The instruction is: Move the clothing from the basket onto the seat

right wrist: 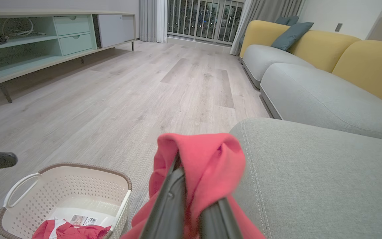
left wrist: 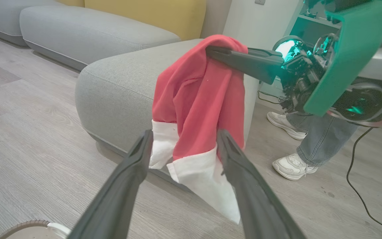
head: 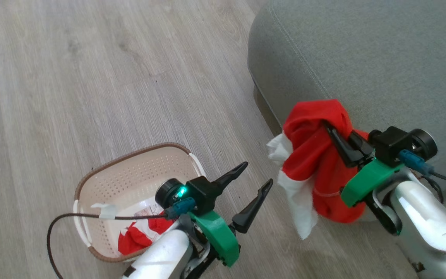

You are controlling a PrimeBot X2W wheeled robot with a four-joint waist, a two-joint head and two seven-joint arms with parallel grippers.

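Observation:
My right gripper [head: 329, 130] is shut on a piece of the red and white clothing [head: 312, 159], which hangs in the air beside the corner of the grey seat [head: 362, 58]. The left wrist view shows this clothing [left wrist: 197, 96] dangling from the right gripper [left wrist: 211, 52], its white hem just beyond my open left gripper [left wrist: 185, 133]. That left gripper [head: 257, 174] hovers empty between the basket [head: 130, 155] and the hanging garment. More red clothing [head: 136, 238] lies in the basket. In the right wrist view the clothing [right wrist: 207, 156] drapes over my fingers [right wrist: 174, 186], with the basket [right wrist: 88, 167] lower left.
A person's feet in white shoes [left wrist: 292, 166] stand close behind the right arm. A black cable [left wrist: 353, 186] trails on the wooden floor. Further grey and yellow sofa sections [right wrist: 310, 89] lie beyond the seat. A low cabinet [right wrist: 45, 39] lines the left wall.

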